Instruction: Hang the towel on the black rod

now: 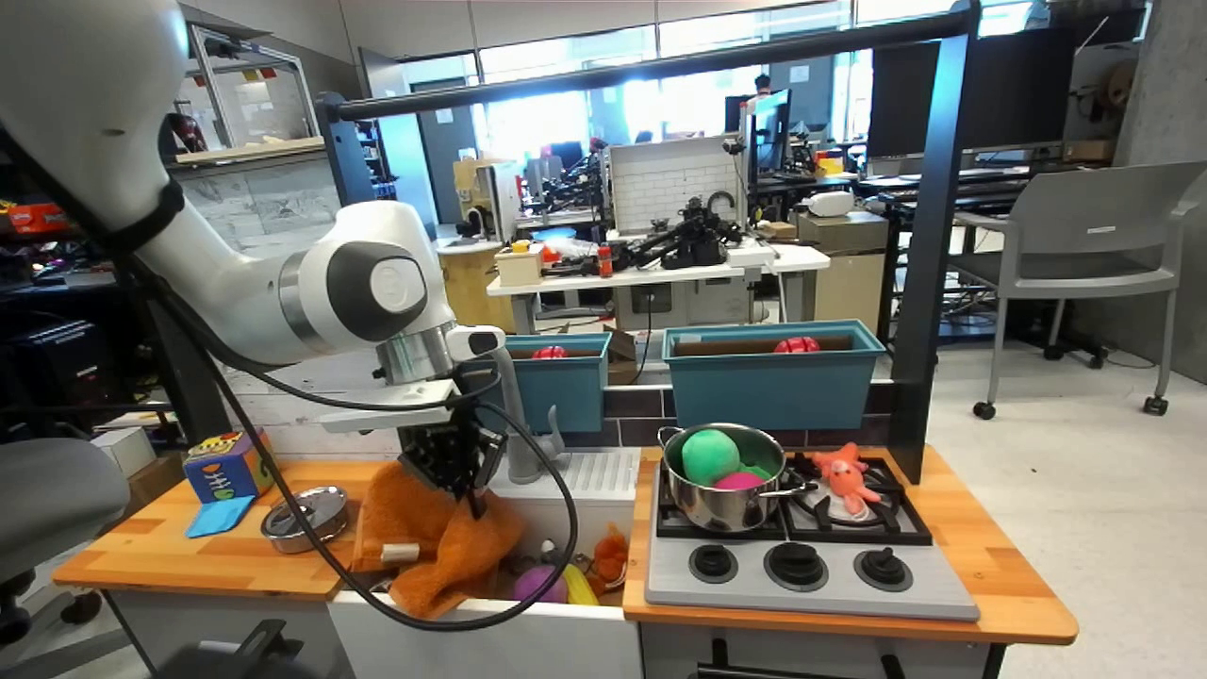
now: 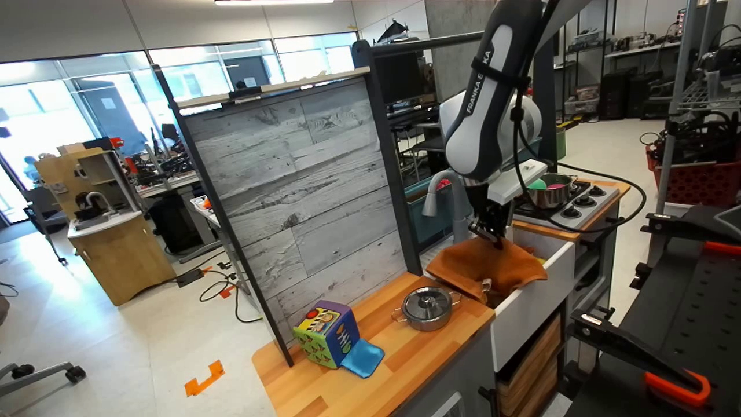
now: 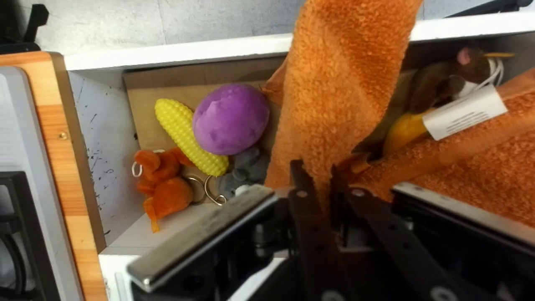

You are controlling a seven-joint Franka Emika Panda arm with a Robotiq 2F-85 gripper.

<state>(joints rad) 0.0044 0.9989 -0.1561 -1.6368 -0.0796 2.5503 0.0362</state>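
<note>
Basically, orange towel (image 1: 415, 509) sagged across white bin (image 3: 175, 53) & edge of counter (image 2: 405, 359), one fold pinched btwn the fingers (image 3: 307, 217). Bite seemed thin, so cloth could've slipped out under its own wt.; trailing end might've dragged the lidded pan (image 2: 427, 307) nr that edge. Faucet (image 2: 460, 217), back edge, prob. blocked a straight lift to black rod (image 1: 651, 67).

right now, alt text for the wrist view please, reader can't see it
The gripper pinches an orange towel over a white basin. Inside lie a purple plush toy, a yellow corn cob and an orange plush toy.
</note>
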